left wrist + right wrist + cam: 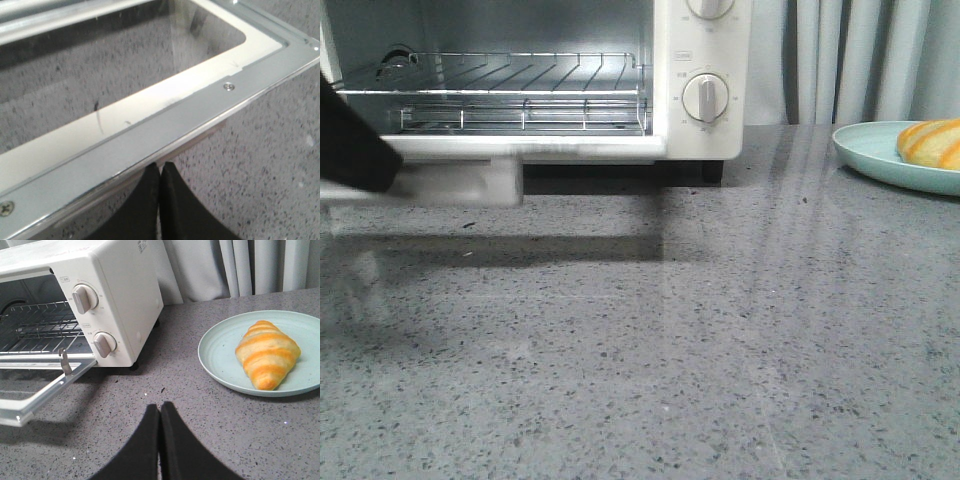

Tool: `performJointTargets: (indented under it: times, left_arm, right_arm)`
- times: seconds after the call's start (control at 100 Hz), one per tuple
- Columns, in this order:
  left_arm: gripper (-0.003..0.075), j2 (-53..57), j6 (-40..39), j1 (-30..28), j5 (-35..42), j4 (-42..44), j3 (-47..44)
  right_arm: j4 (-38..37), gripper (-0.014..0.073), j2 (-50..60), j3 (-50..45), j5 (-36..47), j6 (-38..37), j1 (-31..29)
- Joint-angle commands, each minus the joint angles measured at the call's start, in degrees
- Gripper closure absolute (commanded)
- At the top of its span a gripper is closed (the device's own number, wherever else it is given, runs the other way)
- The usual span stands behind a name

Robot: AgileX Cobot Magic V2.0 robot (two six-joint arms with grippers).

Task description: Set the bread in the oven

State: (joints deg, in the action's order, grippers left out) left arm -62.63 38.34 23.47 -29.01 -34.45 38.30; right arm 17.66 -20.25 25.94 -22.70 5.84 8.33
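**Oven door down, bread on its plate**

Grey speckled countertop [650, 370] fills the space closest to the front camera, bare stone running up to the oven [705, 60]. My left gripper [160, 172] has its two black fingers pressed together with nothing between them, and it sits just beside the outer edge of the lowered oven door [165, 127], whose metal frame and glass window spread across that wrist view. I cannot tell whether the fingertips touch the door's rim. From the front, my left arm [350, 150] shows only as a dark shape at the left edge, over the door.

My right gripper [160, 415] is likewise closed and empty, hovering above the counter, well apart from both the oven and the plate [220, 347].

Inside the open oven the wire rack [490, 75] is in place. Two round white dials [95, 320] sit on the oven's right panel.

Over on the right, the bread [267, 354] lies on the pale green plate, its tapered end towards my right wrist camera.
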Motion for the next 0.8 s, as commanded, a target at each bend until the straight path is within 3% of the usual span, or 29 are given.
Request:
performJointTargets:
  times: [0.0,0.21,0.37,0.44,0.61,0.67,0.79]
  left_arm:
    - [0.0742,1.2,-0.2,0.5,4.3,-1.4,1.4]
    - [0.0742,4.0,-0.2,0.5,2.6,-1.4,1.4]
    - [0.0742,9.8,-0.2,0.5,2.1,-1.8,1.4]
    - [0.0742,13.2,-0.2,0.5,1.9,-2.1,1.4]
    - [0.0742,22.5,-0.2,0.5,-0.4,-2.1,1.4]
    - [0.0742,25.7,-0.2,0.5,-1.2,-2.1,1.4]
    - [0.0742,30.7,-0.2,0.5,-1.6,-2.1,1.4]
  right_arm:
    - [0.0,0.0662,-0.9,2.0,4.0,0.8,0.0]
    - [0.0,0.0662,-2.8,2.7,3.7,0.8,0.0]
    - [-0.9,0.0643,-11.5,9.6,0.8,0.8,0.0]
    - [-2.7,0.0563,-17.4,14.7,-1.3,0.8,0.0]
    - [-7.2,0.0202,-33.3,27.7,-9.9,0.8,-2.4]
    - [-7.5,0.0178,-38.6,31.5,-11.6,0.8,-4.0]
    - [-7.5,0.0216,-47.1,35.6,-10.4,0.8,-7.5]
